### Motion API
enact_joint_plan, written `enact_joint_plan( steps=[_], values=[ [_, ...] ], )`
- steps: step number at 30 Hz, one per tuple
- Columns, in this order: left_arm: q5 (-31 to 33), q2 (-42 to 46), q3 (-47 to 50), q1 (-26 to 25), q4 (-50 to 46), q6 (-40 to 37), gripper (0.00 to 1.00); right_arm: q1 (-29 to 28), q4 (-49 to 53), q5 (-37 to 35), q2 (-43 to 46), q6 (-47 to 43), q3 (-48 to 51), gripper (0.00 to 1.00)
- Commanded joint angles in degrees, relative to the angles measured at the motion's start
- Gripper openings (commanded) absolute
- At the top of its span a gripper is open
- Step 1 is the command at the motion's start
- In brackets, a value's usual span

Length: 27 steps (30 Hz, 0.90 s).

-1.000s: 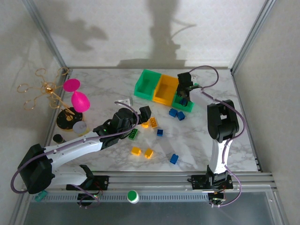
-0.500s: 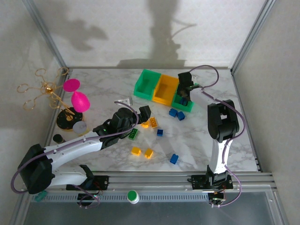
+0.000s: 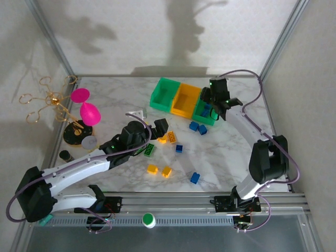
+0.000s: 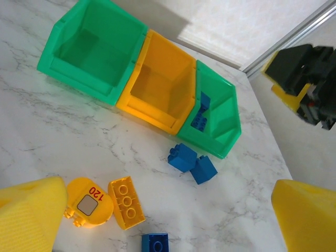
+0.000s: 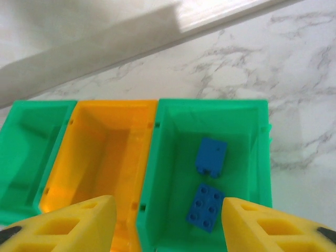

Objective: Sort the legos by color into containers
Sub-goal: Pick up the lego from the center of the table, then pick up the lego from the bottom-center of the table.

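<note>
1. Bench [image 3: 231, 157]: white marbled top with metal rails at the edges
2. Left arm [image 3: 79, 165]: reaches from the near left corner to mid-bench. The left fingers [image 4: 29, 215] are spread wide with nothing gripped. They hang above an orange brick [image 4: 126, 203] and a rounded orange piece marked 120 [image 4: 88, 202], which lie side by side
3. Right arm [image 3: 268, 163]: stretched to the far side. The right fingers [image 5: 68, 220] are apart with nothing gripped, and hang over the near end of the right green bin [image 5: 210, 107]
4. Containers: three joined bins in a row at the far middle of the bench. The left green bin [image 3: 165, 94] and the right green bin flank the yellow-orange bin [image 3: 185, 100]
5. Gold wire stand [image 3: 47, 100]: far left
6. Pink goblets, two [image 3: 80, 95] [image 3: 90, 113]: beside the stand
7. Legos, binned: two blue bricks [image 5: 211, 156] [image 5: 206, 206] in the right green bin
8. Legos, loose on the bench:
   - blue pair [image 3: 194, 126] [image 3: 202, 129], touching each other, just in front of the right green bin
   - single blue [image 3: 179, 148], mid-bench
   - green brick [image 3: 149, 150], beside the left arm's wrist
   - two yellow-orange bricks [image 3: 152, 169] [image 3: 167, 171], near each other
   - blue brick [image 3: 195, 178], nearest the arm bases
</note>
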State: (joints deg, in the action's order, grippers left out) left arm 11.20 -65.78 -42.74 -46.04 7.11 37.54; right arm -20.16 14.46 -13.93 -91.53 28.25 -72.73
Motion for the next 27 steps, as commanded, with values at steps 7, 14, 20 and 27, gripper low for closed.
enact_joint_plan(
  steps=[7,14,20,27],
  values=[
    [-3.4,7.7,3.5,-1.1,-6.0,1.0,1.0,-9.5,8.2,0.5,10.1,6.3,11.6,0.62],
    [-2.5,11.3,7.0,-2.6,-7.4,4.4,1.0,-17.4,13.9,0.1,17.1,12.9,22.1,0.64],
    [-1.7,14.0,10.2,-3.9,-8.2,7.4,0.99,-25.9,18.5,0.5,19.4,19.1,28.2,0.66],
    [-1.0,15.7,11.0,-4.6,-11.0,7.5,1.0,-36.7,24.0,0.1,19.8,33.6,31.6,0.69]
  ],
)
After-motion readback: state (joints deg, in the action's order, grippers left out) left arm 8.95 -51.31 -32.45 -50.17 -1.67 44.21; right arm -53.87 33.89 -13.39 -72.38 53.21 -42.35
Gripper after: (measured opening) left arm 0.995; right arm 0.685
